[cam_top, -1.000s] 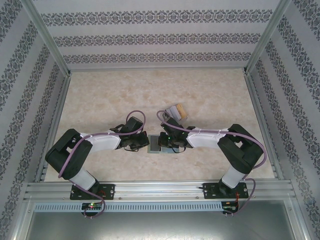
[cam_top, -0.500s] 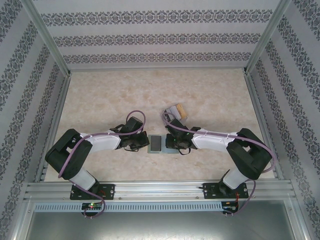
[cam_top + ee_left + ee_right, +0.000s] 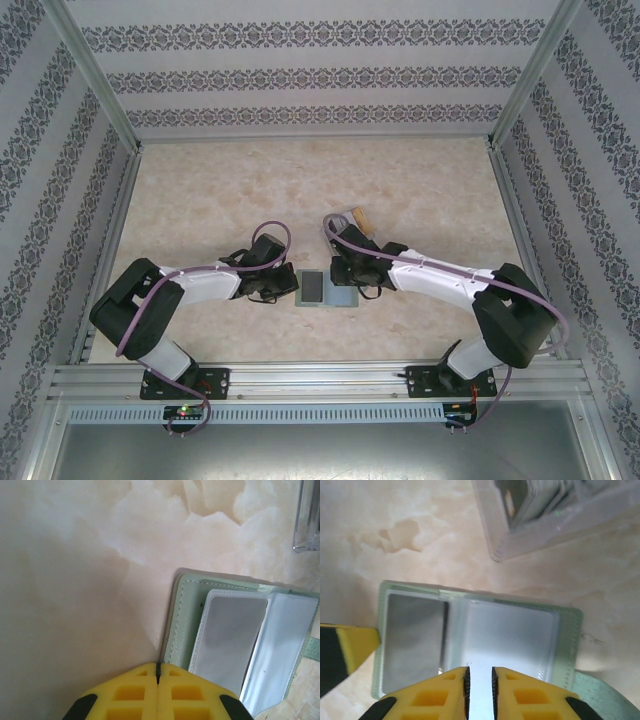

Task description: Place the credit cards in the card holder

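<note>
Sage-green holder (image 3: 326, 290) lies open and flat on the marbled table (image 3: 220, 190), between the two grippers. Its left pocket holds a dark grey card (image 3: 415, 640); the right pocket (image 3: 510, 635) looks pale and glossy, and I cannot tell whether a card sits in it. Left gripper (image 3: 157, 680) has its yellow fingers pressed together, with nothing between them, and its tip is at the holder's left edge. Right gripper (image 3: 479, 680) hangs over the far side of the right pocket, its jaws a narrow slit apart, and nothing can be seen between them. Just beyond the holder, apart from it, stands a clear box (image 3: 555, 525) with a tan end, and more grey cards (image 3: 530, 502) stand on edge inside it
</note>
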Motion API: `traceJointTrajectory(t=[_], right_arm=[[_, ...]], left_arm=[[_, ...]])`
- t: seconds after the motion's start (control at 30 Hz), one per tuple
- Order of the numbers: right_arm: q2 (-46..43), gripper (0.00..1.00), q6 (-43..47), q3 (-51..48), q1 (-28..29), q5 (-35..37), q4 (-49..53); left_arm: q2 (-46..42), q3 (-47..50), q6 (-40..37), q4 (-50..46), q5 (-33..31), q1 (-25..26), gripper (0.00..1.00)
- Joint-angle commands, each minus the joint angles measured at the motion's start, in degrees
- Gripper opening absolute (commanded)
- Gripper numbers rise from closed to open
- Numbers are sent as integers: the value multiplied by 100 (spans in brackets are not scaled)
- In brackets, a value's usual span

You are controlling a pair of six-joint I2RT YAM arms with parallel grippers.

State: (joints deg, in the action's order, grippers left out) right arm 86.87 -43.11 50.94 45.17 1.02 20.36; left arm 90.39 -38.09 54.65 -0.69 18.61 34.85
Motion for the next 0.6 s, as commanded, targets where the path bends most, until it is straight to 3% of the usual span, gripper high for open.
traceJointTrajectory(t=[0.0,0.3,0.57], right_arm=[[375,21,118,184,97,-100,51],[771,20,-109,-14,81,226,391],[19,24,111,387,163,585,663]], left_arm=[[73,166,-156,-37,-118,-31,0],[120,227,-95,106,-148,-31,0],[-314,212,-313,-212,-345,-37,0]])
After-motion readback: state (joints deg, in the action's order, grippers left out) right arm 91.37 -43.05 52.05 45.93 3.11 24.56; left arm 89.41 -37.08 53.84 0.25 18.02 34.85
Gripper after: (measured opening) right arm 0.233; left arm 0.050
